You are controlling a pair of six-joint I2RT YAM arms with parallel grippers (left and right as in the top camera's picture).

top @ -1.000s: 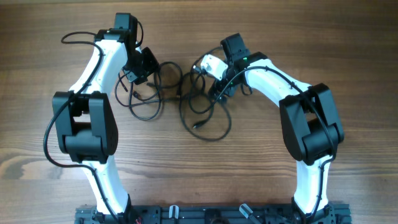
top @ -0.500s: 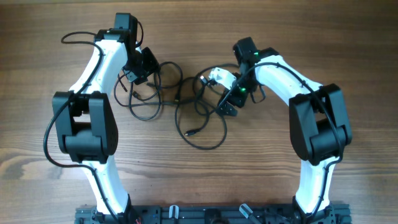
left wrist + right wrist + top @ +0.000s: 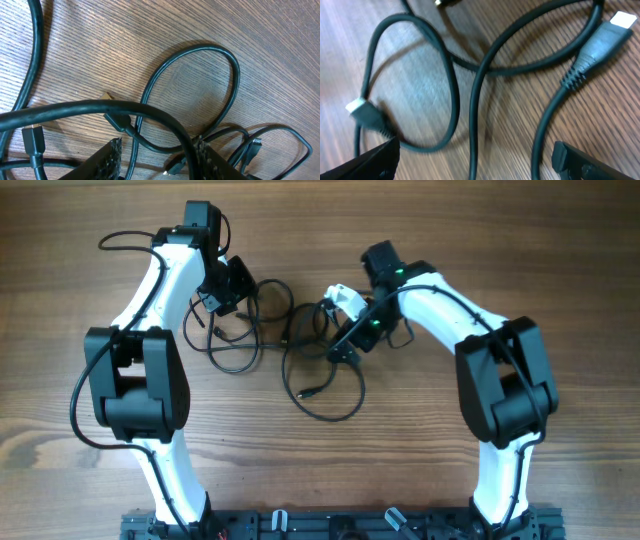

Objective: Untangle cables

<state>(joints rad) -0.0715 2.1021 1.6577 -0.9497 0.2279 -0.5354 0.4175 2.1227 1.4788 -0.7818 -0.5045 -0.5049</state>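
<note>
Overhead, your cables (image 3: 290,345) lie spread between the two arms, a little toward 12 o'clock of the worktop (image 3: 560,240). A tighter knot of loops sits under the left jaws (image 3: 238,288), and a wider loop sags toward 6 o'clock.

Your right arm is where the change is. A second ago its jaws sat up near 12 o'clock of the tangle. Half a second ago the arm had swung out toward 3 o'clock, and now it has come back in, with the right jaws (image 3: 343,348) low over the right-hand strands. The big loop has shifted with it: its plug end (image 3: 308,393) sits lower and further toward 9 o'clock than a second ago, though it matches the half-second frame.

Your left arm hasn't budged across all three frames.

Right wrist view: the jaws (image 3: 480,165) stand wide apart, one finger in each bottom corner, gripping nothing. Cable strands cross the wood between them, with a silver-tipped plug (image 3: 602,37) at 2 o'clock and another plug (image 3: 367,112) at 8 o'clock.

Left wrist view: the jaws (image 3: 157,160) are about half open. One cable strand (image 3: 165,120) arcs across and drops between the fingers, close to the 3 o'clock one, but the gap is far wider than the cord, so nothing is clamped.
</note>
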